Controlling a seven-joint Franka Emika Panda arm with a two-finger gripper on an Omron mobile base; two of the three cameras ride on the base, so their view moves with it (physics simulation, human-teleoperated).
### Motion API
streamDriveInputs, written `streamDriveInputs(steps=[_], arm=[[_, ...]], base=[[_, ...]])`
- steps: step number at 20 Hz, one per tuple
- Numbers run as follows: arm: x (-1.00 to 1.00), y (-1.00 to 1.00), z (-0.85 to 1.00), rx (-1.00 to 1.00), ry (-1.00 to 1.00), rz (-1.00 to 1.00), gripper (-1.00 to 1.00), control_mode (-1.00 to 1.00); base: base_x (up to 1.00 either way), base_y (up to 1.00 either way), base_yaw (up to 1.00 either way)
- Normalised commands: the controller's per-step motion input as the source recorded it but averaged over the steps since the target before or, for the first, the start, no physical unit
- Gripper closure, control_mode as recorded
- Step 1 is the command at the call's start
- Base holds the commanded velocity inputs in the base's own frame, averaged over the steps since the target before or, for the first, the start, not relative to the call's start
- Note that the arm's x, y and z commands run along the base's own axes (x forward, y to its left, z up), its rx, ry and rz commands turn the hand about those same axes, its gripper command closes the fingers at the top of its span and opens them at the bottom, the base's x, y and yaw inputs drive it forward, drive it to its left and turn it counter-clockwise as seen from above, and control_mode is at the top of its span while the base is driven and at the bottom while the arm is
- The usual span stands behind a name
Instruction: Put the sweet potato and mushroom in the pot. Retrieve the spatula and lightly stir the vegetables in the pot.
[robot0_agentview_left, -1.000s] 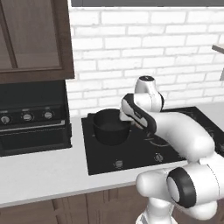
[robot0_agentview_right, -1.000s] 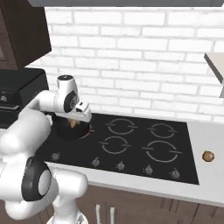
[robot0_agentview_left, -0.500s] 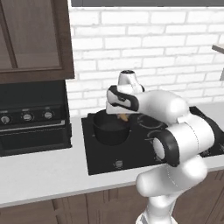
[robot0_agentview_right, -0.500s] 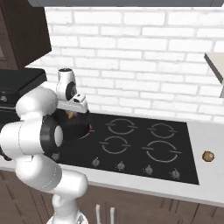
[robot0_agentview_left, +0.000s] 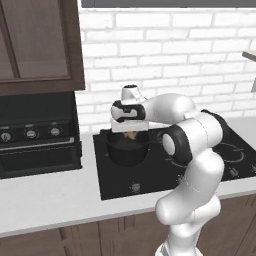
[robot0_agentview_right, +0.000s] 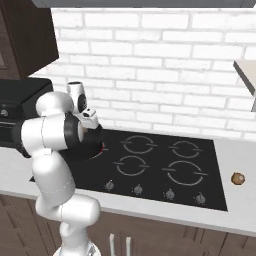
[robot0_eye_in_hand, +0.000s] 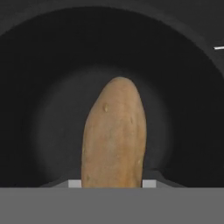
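Potato over the pot, release pending

From largest down: I see the pot (robot0_agentview_left: 128, 150) on the hob's (robot0_agentview_right: 150, 165) back-left burner, my gripper (robot0_agentview_left: 131, 134) just above its mouth, jaws narrowly parted and clamped on the potato (robot0_eye_in_hand: 114, 140), which hangs over the pot's floor. If I let go from here it could bounce or strike the wall; the mushroom (robot0_agentview_right: 238, 178) waits on the bench, well apart.

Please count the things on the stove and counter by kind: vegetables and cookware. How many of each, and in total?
Vegetables: 2, the sweet potato over the pot and the mushroom on the counter.
Cookware: 1, the pot.
Total: 3
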Motion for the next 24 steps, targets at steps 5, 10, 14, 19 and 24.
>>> streamDriveInputs(steps=[5, 10, 14, 19, 24], arm=[[0.05, 0.1, -0.49, -0.02, 0.0, 0.0, 1.0, -1.0], [0.08, 0.0, -0.42, 0.0, 0.0, 0.0, 1.0, -1.0], [0.06, 0.0, -0.42, 0.0, 0.0, 0.0, 1.0, -1.0], [0.05, 0.0, -0.24, 0.0, 0.0, -0.01, 1.0, -1.0], [0.01, 0.0, -0.02, 0.0, 0.0, -0.01, -1.0, -1.0]], base=[[0.0, 0.0, 0.0], [0.0, 0.0, 0.0], [0.0, 0.0, 0.0], [0.0, 0.0, 0.0], [0.0, 0.0, 0.0]])
